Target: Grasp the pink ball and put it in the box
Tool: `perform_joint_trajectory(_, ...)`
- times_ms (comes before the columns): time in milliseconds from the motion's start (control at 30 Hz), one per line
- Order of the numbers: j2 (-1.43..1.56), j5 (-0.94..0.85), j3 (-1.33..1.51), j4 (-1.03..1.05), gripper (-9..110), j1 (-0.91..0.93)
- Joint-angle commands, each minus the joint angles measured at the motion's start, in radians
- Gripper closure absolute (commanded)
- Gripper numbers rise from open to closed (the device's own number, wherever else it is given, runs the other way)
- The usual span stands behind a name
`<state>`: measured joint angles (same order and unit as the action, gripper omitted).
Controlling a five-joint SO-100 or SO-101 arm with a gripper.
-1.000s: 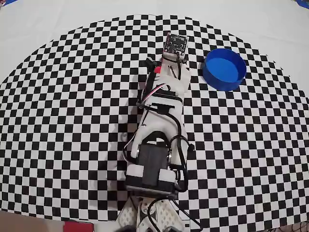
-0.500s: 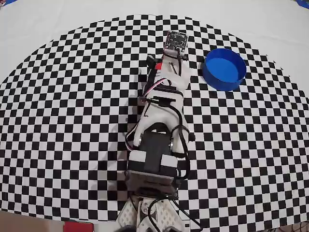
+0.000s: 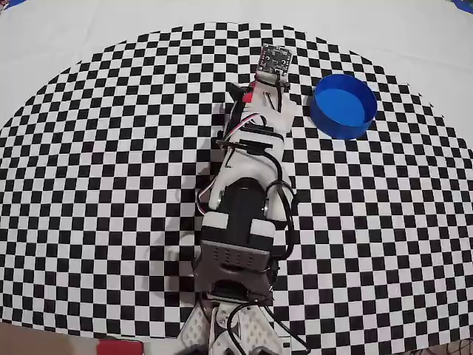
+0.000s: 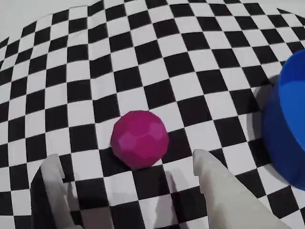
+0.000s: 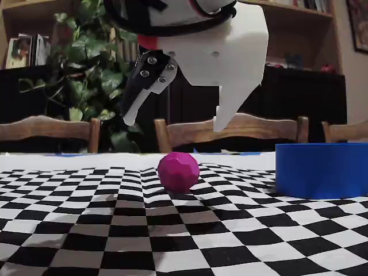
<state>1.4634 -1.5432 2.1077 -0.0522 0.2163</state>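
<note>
My gripper (image 4: 128, 164) spread wide, holding nothing, hanging above the checkered cloth (image 4: 143, 57), pink ball (image 4: 139, 139) resting on the cloth just past my fingertips at 12 o'clock, blue box (image 4: 286, 133) at 3 o'clock, apart.

Ball hidden under the arm (image 3: 247, 170) in the overhead view, box (image 4: 288, 129) cut by the wrist view's right edge
</note>
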Motion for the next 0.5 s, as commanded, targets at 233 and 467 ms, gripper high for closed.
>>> perform_joint_trajectory(233, -0.037, -0.009, -0.072, -0.020, 69, 0.023)
perform_joint_trajectory(467, -0.071, -0.009, -0.104, -0.020, 69, 0.028)
